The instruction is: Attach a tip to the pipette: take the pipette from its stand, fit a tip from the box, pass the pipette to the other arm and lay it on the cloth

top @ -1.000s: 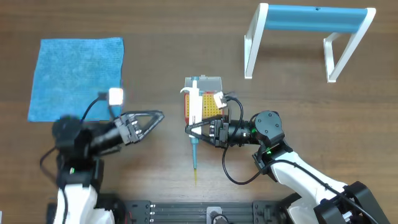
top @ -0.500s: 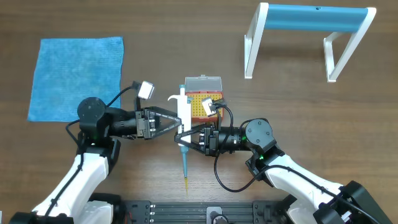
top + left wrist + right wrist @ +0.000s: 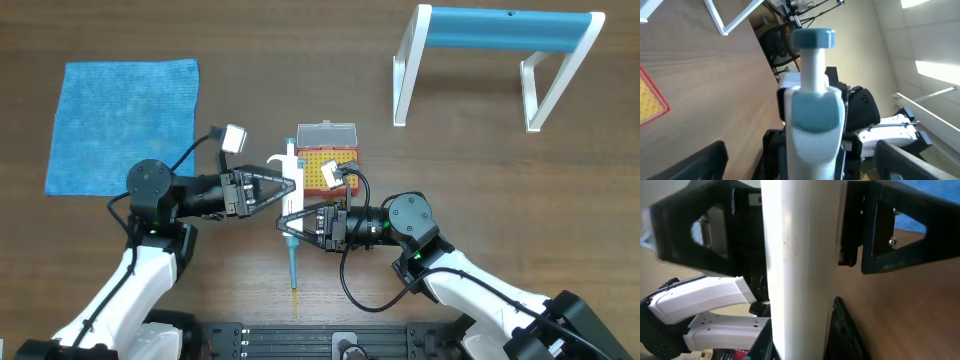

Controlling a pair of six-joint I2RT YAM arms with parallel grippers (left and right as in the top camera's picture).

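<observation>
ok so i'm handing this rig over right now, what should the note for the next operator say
Right gripper: shut on the pipette, held near the tip box.
Left gripper: open, fingers either side of the pipette's upper body, not closed on it.
Done: pipette is off the stand; a yellow tip shows on its end.
Left: close the left gripper, release the right, lay the pipette on the blue cloth.
</observation>
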